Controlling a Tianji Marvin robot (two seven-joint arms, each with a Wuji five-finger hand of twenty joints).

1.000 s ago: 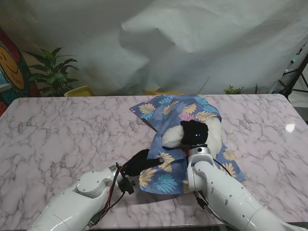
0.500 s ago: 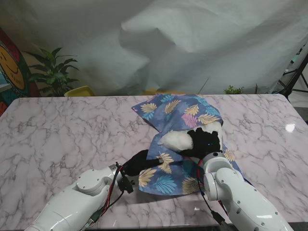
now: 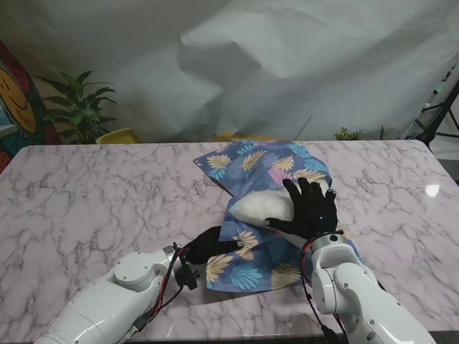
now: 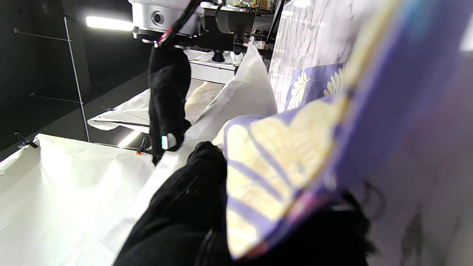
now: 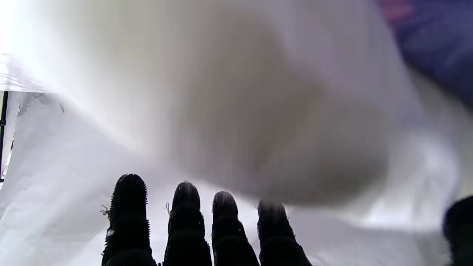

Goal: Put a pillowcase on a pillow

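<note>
The pillow (image 3: 264,207), white, lies partly inside the blue floral pillowcase (image 3: 247,269) on the marble table (image 3: 93,193); I see its exposed end showing at the case's opening. My right hand (image 3: 307,208) hovers just over that exposed end, all 5 fingers spread and grasping nothing. In the right wrist view, 4 black fingertips (image 5: 186,207) stand straight and apart with the pillow's white bulk (image 5: 258,111) just beyond them, blurred. My left hand (image 3: 212,244) is nearer to me than the pillow, at the case's near left edge, clenched on the fabric. The left wrist view confirms it: the printed cloth (image 4: 295,159) drapes over the black glove (image 4: 192,195) and is pinched there. The case lies crumpled under and around both hands.
</note>
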